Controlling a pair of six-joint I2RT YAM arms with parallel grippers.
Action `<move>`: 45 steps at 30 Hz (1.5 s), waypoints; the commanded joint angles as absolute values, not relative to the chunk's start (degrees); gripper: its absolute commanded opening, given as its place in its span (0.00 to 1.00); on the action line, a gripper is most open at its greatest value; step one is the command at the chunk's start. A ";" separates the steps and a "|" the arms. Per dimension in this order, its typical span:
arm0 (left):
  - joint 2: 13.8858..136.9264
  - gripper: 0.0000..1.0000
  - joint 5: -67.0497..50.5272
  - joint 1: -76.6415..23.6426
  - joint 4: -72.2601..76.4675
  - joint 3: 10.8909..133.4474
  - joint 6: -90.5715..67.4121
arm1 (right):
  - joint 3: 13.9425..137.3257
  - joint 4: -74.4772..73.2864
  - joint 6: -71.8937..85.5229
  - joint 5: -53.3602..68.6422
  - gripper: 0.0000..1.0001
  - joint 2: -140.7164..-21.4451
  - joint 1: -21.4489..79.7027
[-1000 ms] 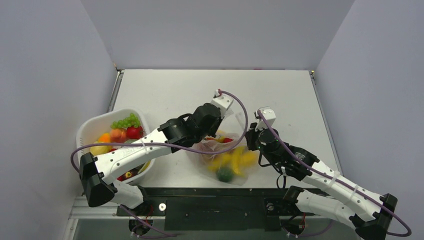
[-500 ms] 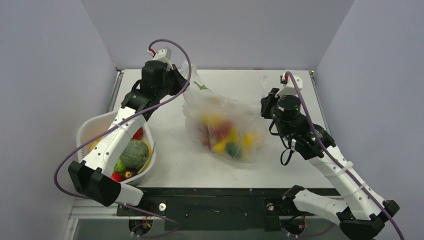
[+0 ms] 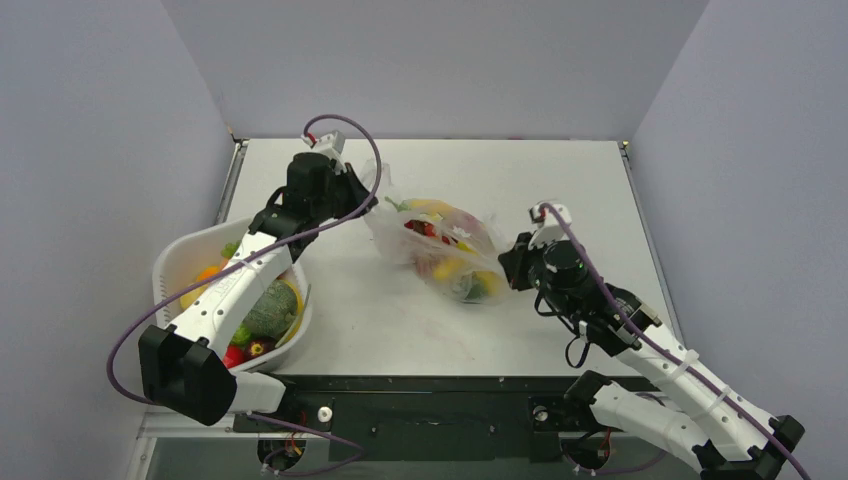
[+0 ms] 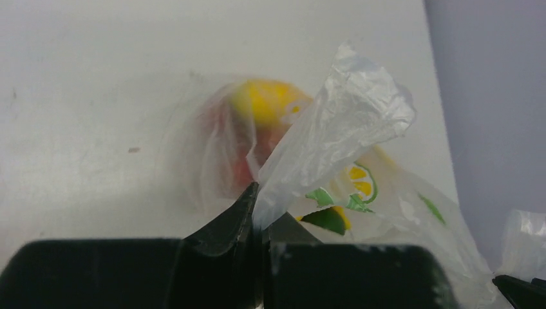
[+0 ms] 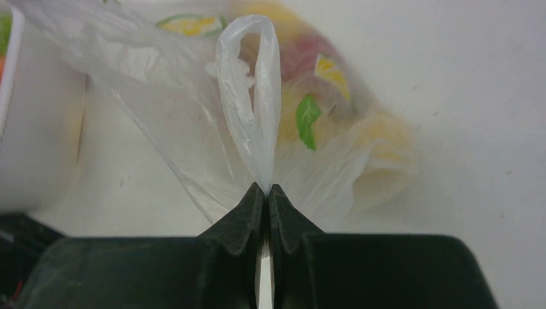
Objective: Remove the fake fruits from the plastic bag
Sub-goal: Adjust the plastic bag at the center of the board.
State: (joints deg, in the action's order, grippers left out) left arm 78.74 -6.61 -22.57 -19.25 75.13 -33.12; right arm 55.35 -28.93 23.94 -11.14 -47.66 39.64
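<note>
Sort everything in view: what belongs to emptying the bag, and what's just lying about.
Job: plastic bag; fake fruits inside it; left gripper and right gripper, each shut on the bag's film.
Lying about: white basket; produce in it.

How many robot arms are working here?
2. The left arm crosses above the white basket, fingers shut on the plastic bag's far-left end; the right arm, near right, pinches its loop handle.

Plain lavender-grey walls (image 3: 430,60) fill the top and both sides of the frame, enclosing a white surface (image 3: 560,180); a black rail (image 3: 430,400) crosses the bottom.
</note>
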 commanded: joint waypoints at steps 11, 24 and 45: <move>62.40 0.71 -6.80 -20.13 -26.55 63.43 -30.88 | 35.22 -17.73 32.88 3.29 0.00 -42.32 53.70; 35.08 0.85 -23.58 -20.55 -13.20 33.72 -68.49 | 35.10 -12.54 33.35 -1.61 0.10 -43.26 55.66; 58.65 0.86 20.17 -56.31 15.76 31.58 -74.88 | 36.01 -13.12 33.38 -3.74 0.20 -43.23 57.54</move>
